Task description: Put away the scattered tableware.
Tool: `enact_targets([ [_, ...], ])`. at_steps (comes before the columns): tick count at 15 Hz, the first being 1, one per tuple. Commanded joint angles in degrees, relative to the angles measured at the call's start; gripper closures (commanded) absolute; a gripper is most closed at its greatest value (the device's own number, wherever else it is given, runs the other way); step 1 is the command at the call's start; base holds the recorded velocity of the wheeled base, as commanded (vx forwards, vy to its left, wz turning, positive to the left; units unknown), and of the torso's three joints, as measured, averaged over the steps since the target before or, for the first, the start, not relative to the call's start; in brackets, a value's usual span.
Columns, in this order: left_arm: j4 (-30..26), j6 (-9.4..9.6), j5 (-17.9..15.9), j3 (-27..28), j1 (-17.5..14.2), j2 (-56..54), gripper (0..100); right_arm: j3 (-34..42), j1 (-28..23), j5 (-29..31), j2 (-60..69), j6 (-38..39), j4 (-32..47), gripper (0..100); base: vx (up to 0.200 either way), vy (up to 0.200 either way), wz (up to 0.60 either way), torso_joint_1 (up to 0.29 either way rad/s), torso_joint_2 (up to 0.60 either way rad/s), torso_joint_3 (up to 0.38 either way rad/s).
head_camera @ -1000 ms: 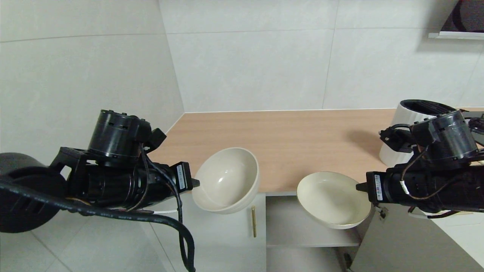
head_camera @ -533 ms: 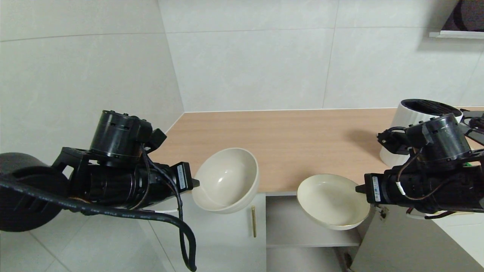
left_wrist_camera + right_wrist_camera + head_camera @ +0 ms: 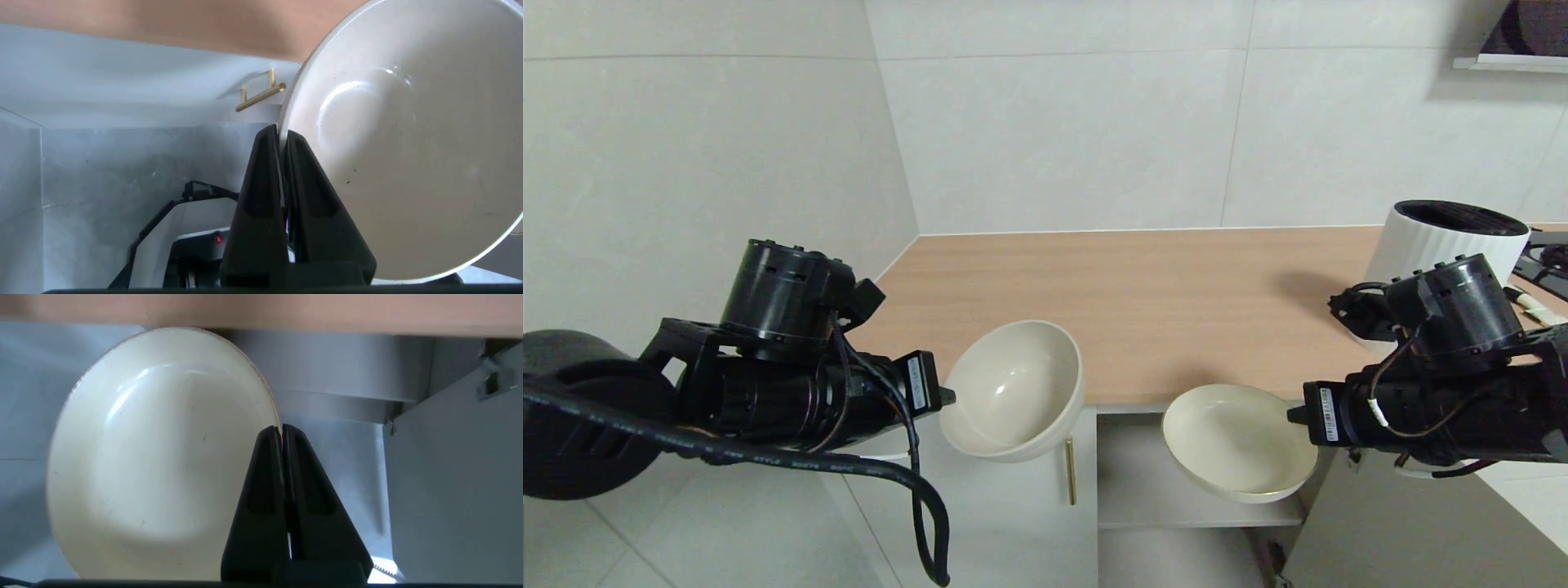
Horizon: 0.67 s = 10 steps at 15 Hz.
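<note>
Bowl [image 3: 1013, 392], cream and deep, hangs tilted at the near edge of the desk [image 3: 1143, 302], its rim pinched by the closed left gripper [image 3: 946, 397]. To its right, across a clear gap, the right gripper [image 3: 1294, 413] clamps the rim of a shallow plate [image 3: 1233, 441] in front of an open cabinet [image 3: 1152, 482]. The wrist views show each rim nipped between both fingers, and the left one shows a gold door handle [image 3: 260, 90] near the bowl.

A deep cream bowl [image 3: 1013, 392], empty and tilted, hangs at the wooden countertop's [image 3: 1143, 310] front edge. A shallow cream plate [image 3: 1233, 441], also tilted, hangs just below that edge.
</note>
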State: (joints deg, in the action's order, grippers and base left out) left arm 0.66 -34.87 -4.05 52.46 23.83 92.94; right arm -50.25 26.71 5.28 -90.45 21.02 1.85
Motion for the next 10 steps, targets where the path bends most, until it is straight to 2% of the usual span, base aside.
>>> enact_targets([
  [1, 0.0, -0.03, 0.0, 0.0, 0.0, 0.2, 100, 0.0, 0.0, 0.0, -0.6, 0.0, 0.0, 100, 0.0, 0.0, 0.0, -0.207, 0.47, 0.251],
  [10, 0.0, -0.03, 0.0, 0.0, 0.0, 0.3, 100, 0.0, -0.1, 0.1, -0.8, 0.0, -0.1, 100, 0.0, 0.0, 0.0, -0.2, 0.49, 0.283],
])
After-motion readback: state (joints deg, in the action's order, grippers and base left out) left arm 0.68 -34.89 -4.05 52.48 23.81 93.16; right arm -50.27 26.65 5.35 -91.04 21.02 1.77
